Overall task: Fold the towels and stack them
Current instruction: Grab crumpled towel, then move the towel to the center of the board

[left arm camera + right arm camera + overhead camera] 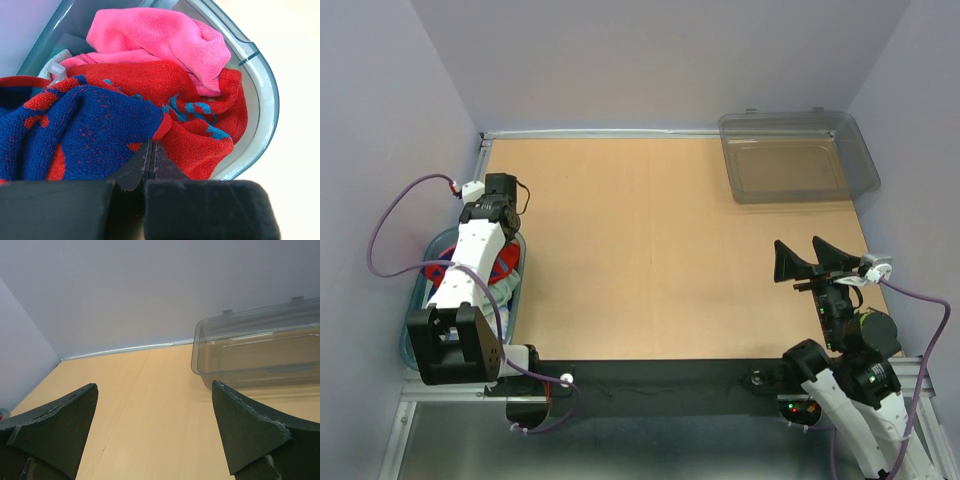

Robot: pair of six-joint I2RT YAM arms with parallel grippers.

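Several towels lie bunched in the blue-rimmed oval tub (265,100) at the left table edge (417,300). In the left wrist view a magenta pink towel (160,35) lies on top at the back. Below it lies a red towel with teal marks (200,110), and beside that a blue cloth with red marks (75,130). My left gripper (151,142) is down in the tub, its jaws pressed together at the red hem of the blue cloth, whose folds converge on the tips. My right gripper (810,262) is open and empty above the table's right side (155,410).
A clear grey plastic bin (800,165) stands at the back right of the wooden table (650,250) and also shows in the right wrist view (260,350). Walls close the table at the back and both sides. A purple cable (380,230) loops left of the left arm.
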